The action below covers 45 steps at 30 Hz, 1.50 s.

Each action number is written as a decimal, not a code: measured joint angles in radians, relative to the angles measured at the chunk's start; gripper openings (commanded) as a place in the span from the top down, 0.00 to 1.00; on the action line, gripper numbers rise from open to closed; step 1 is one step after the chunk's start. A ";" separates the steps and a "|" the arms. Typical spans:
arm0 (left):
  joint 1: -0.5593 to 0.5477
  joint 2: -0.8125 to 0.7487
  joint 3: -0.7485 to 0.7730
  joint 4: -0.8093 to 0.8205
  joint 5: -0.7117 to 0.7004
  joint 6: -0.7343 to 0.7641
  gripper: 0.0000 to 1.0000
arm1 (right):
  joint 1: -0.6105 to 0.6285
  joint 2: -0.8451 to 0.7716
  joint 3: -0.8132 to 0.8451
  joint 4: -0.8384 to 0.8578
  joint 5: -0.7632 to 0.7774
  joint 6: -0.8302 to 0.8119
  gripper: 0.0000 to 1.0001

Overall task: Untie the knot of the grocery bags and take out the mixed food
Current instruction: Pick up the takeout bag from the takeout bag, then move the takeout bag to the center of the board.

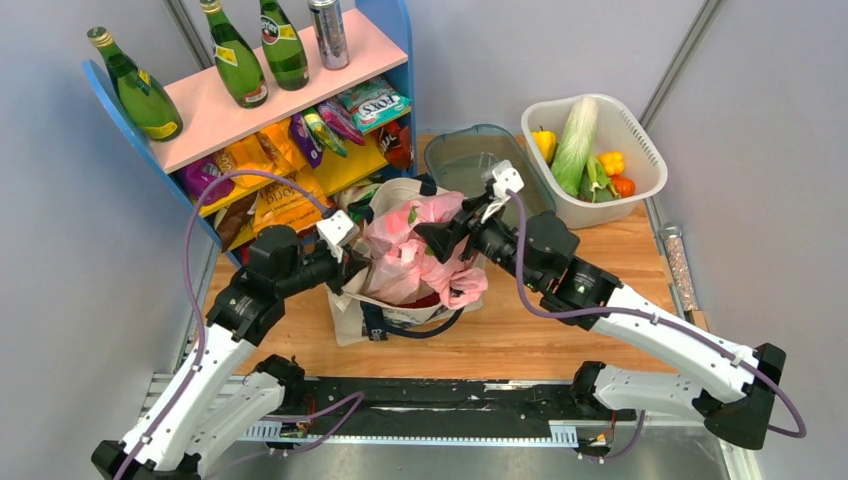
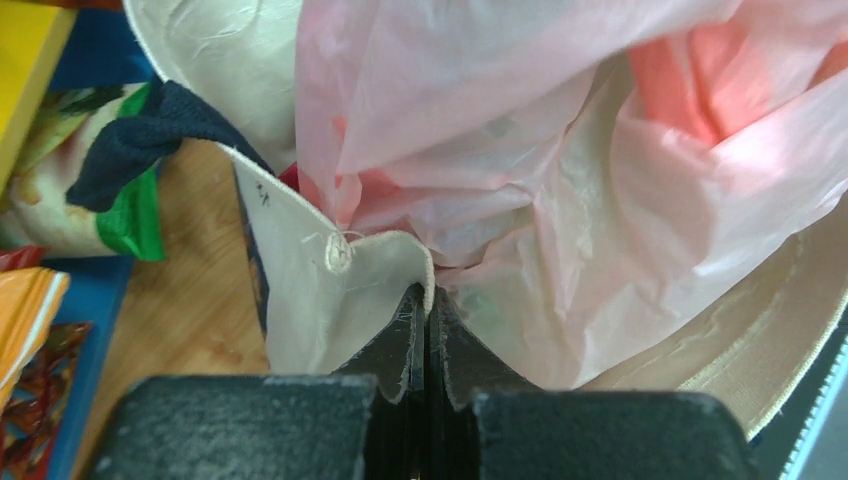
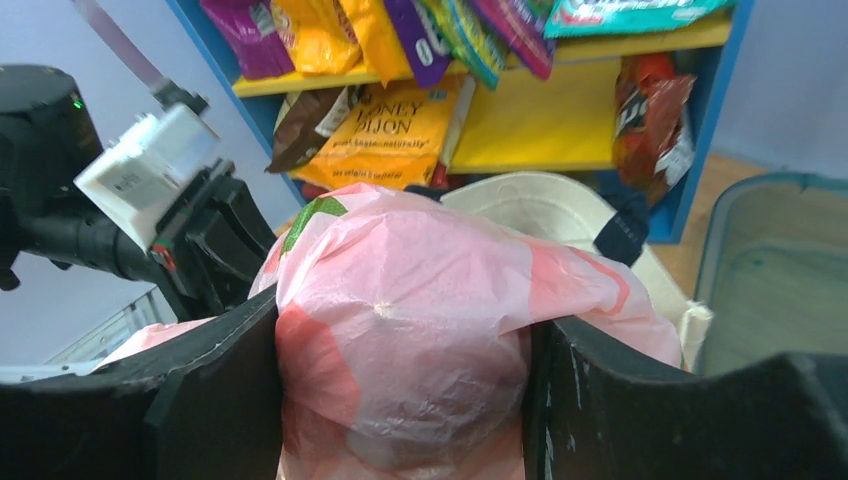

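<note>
The cream canvas tote (image 1: 350,320) with a navy handle (image 2: 140,140) stands mid-table. The crinkly pink plastic bag (image 1: 400,250) sticks out of its top. My left gripper (image 1: 352,262) is shut on the tote's cream rim (image 2: 330,290), right beside the pink bag (image 2: 560,130). My right gripper (image 1: 432,240) is closed on the pink bag (image 3: 420,290), around a round lump (image 3: 450,390) inside it. Red shapes (image 2: 690,70) and a green bit (image 3: 305,215) show through the plastic. I cannot make out the knot. The food inside is mostly hidden.
A blue shelf (image 1: 390,40) at the back left holds snack packets (image 3: 400,120) and green bottles (image 1: 235,60) on its pink top. A clear teal tub (image 1: 470,160) and a white basket (image 1: 640,150) with cabbage and peppers stand at the back right.
</note>
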<state>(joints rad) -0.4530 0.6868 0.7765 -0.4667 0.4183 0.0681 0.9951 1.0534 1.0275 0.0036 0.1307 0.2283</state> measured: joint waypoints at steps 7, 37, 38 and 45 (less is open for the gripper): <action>-0.085 0.082 0.003 0.070 0.042 -0.085 1.00 | 0.000 -0.044 0.019 0.016 0.099 -0.105 1.00; -0.476 0.117 0.081 0.049 -0.064 -0.162 1.00 | -0.002 -0.045 0.113 0.168 0.410 -0.341 1.00; -0.476 0.098 0.081 0.022 -0.085 -0.158 1.00 | -0.002 -0.039 0.116 0.174 0.410 -0.344 1.00; -0.476 0.050 0.085 -0.086 -0.243 -0.146 1.00 | -0.003 0.042 0.211 0.196 0.391 -0.393 1.00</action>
<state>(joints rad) -0.9295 0.7364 0.8616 -0.5529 0.1753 -0.0780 0.9920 1.0958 1.2385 0.1993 0.5220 -0.1646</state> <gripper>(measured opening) 0.009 0.661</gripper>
